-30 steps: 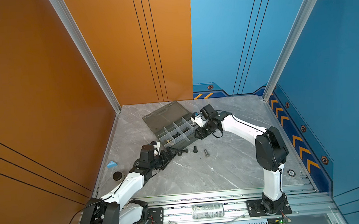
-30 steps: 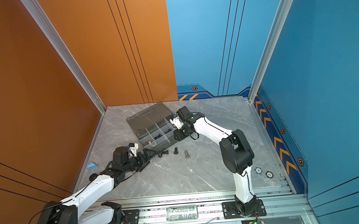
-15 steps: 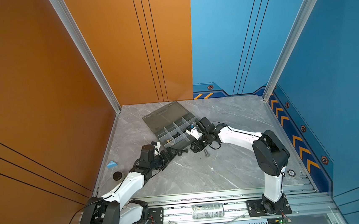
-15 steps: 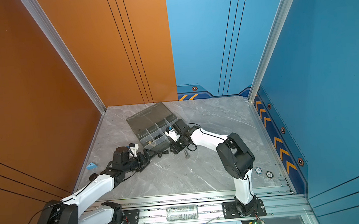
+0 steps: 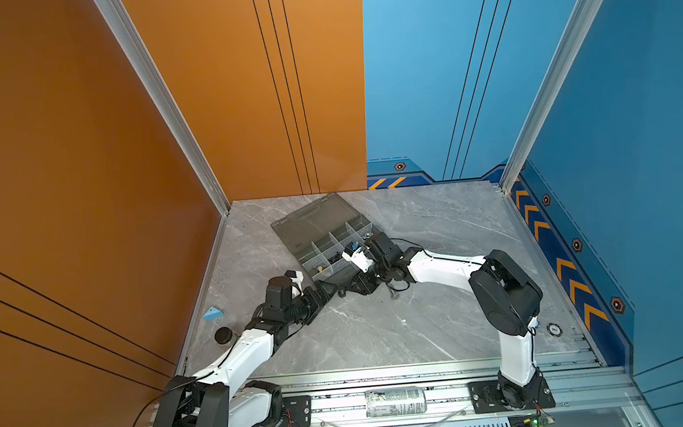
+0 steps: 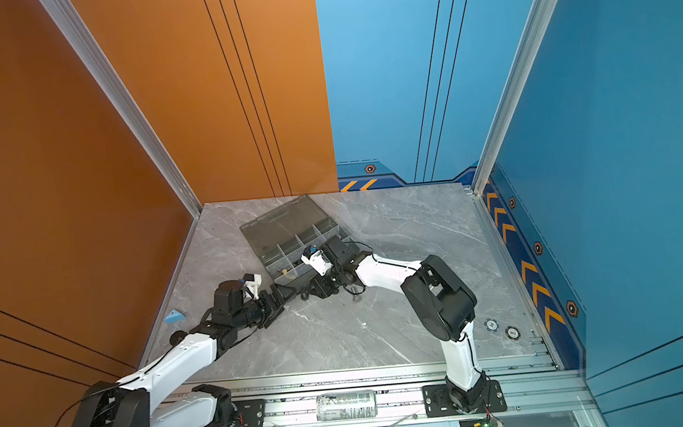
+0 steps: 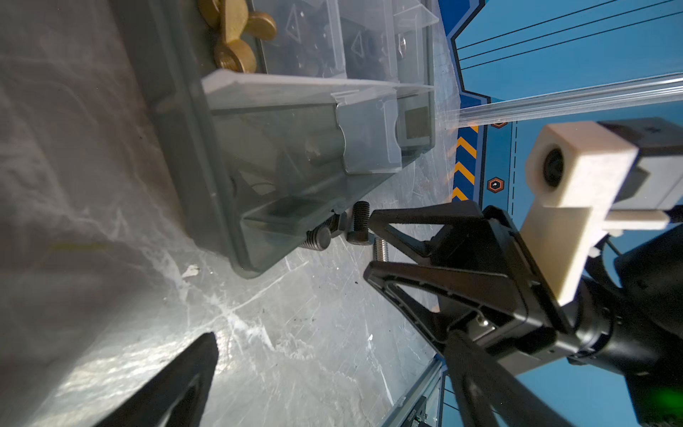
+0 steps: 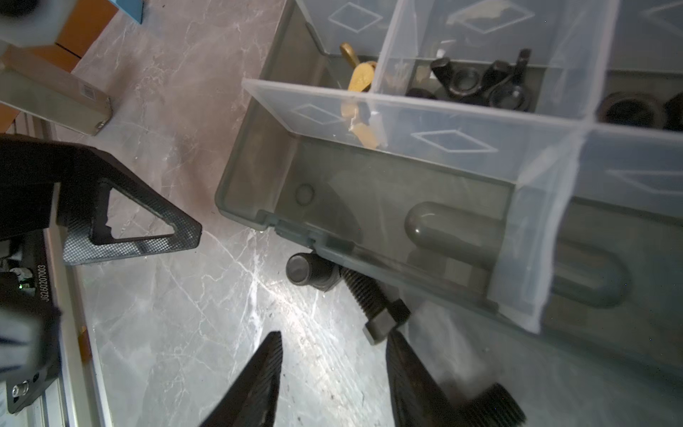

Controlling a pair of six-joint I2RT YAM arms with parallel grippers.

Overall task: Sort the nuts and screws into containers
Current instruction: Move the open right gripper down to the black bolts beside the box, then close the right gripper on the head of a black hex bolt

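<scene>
— Where do we stand with the right gripper (image 8: 332, 334)?
— Jaws half-wide, empty, at the box's (image 8: 240, 166) front edge. Two black screws (image 8: 369, 303) lie against that edge, one just beside a jaw.
— The left gripper (image 5: 327, 287)?
— Off the box's near corner; its jaws are wide open. The table (image 8: 184, 314) before the box has screws on it.

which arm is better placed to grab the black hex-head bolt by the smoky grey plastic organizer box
Right: the right gripper is open with one fingertip beside the black hex-head bolt; the left gripper is farther off.
</scene>
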